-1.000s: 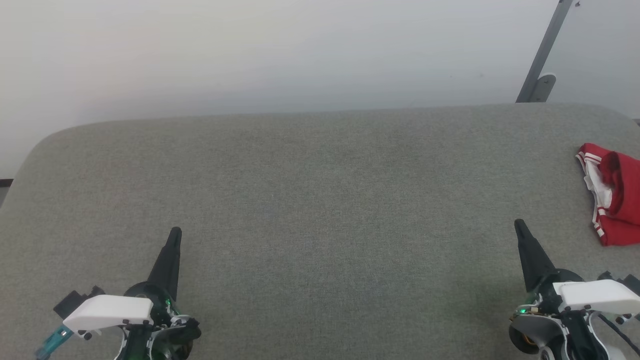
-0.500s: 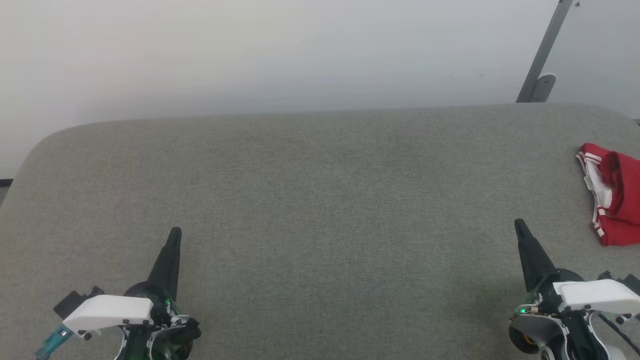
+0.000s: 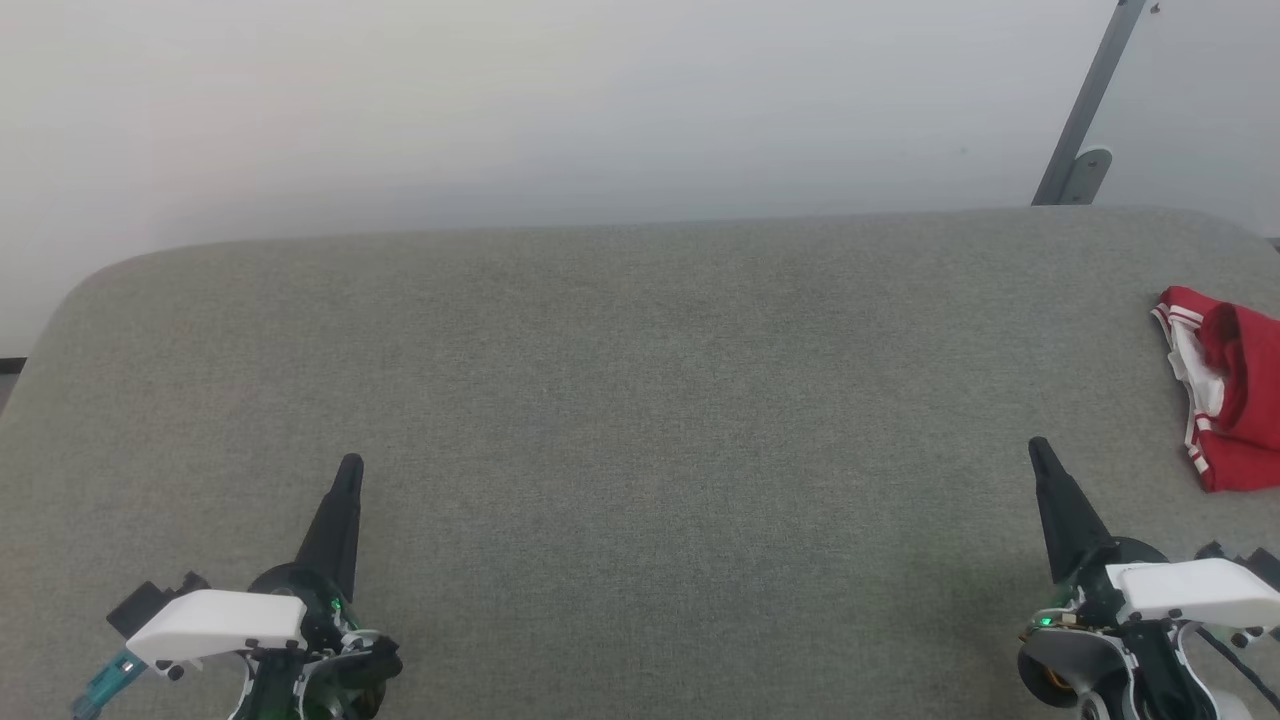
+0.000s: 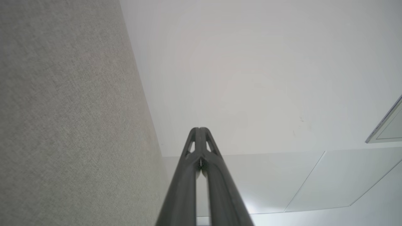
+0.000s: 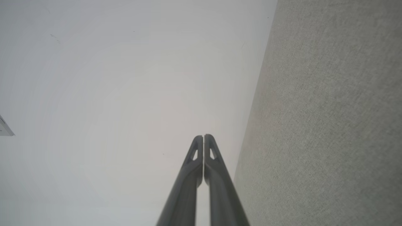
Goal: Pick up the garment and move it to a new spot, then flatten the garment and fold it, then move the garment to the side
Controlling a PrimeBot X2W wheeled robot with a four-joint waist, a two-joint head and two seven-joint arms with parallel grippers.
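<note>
Left claw point(image 3: 350, 465): mine, fingers pressed together, holding nothing, at the desk's point(image 3: 640, 380) near left. Right claw point(image 3: 1038, 445): mine, likewise closed and empty, at the desk's near right. Garment point(image 3: 1235, 420): red, with white parts and striped trim, folded into a compact bundle at the desk's right edge, clear of both claws.
</note>
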